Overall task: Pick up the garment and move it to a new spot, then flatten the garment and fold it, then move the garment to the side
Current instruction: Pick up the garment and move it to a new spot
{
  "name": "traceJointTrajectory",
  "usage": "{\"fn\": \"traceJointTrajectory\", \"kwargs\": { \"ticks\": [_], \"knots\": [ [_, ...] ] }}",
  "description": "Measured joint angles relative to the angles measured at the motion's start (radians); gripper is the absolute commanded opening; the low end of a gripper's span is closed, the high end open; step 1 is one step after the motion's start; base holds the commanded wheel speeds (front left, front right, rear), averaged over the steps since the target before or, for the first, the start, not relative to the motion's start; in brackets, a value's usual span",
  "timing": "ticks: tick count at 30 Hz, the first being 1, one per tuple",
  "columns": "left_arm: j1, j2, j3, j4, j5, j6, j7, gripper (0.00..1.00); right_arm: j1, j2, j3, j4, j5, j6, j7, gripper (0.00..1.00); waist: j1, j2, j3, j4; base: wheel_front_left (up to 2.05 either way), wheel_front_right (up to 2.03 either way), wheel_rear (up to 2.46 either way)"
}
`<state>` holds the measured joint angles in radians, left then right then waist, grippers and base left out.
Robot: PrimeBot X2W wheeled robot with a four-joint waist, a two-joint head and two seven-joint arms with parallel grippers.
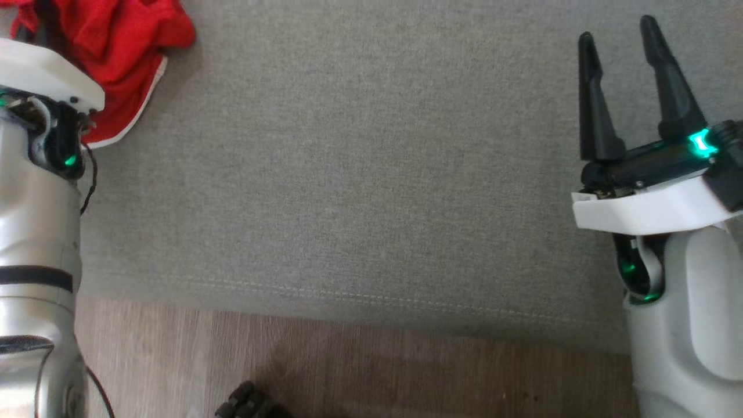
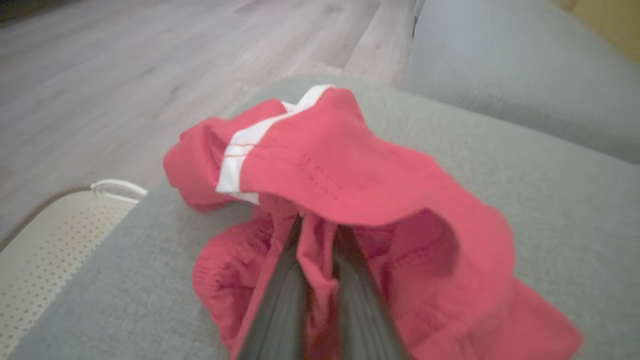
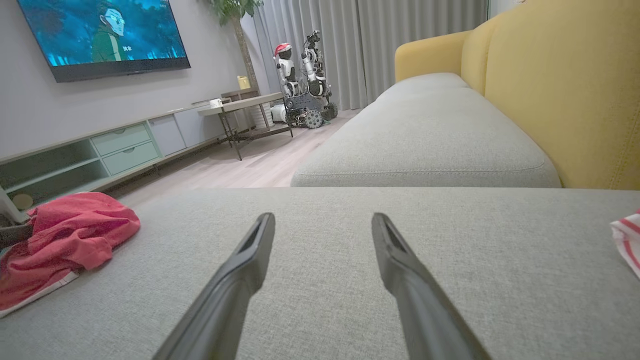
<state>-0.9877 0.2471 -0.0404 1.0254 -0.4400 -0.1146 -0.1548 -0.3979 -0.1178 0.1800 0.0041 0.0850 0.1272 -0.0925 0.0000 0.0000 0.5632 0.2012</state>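
The garment (image 1: 127,52) is a crumpled red piece with white trim, lying at the far left of the grey sofa cushion (image 1: 348,174). In the left wrist view the garment (image 2: 350,165) bunches up around my left gripper (image 2: 320,235), whose two dark fingers stand close together with a fold of red cloth pinched between them. My left wrist (image 1: 46,75) covers part of the cloth in the head view. My right gripper (image 1: 618,32) hovers open over bare cushion at the right. From the right wrist view, the right gripper (image 3: 322,220) is empty and the garment (image 3: 65,235) lies far left.
Wood floor (image 1: 348,371) runs along the cushion's front edge, with a small dark object (image 1: 249,403) on it. A white perforated basket (image 2: 45,240) stands beside the cushion's end. A yellow backrest (image 3: 565,90) rises behind, a red-striped white cloth (image 3: 627,240) lies near it, and another robot (image 3: 300,75) stands across the room.
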Motion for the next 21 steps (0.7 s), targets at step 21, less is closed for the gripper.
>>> {"fn": "traceJointTrajectory", "kwargs": {
  "ticks": [21],
  "knots": [
    [0.333,0.062,0.049,-0.599,0.006,-0.007,-0.079,0.0,0.068,0.047,0.02,0.164,0.059,0.0,-0.095,1.0,-0.0001,0.0001,-0.324,-0.044,0.0,0.0,0.0]
  ]
}}
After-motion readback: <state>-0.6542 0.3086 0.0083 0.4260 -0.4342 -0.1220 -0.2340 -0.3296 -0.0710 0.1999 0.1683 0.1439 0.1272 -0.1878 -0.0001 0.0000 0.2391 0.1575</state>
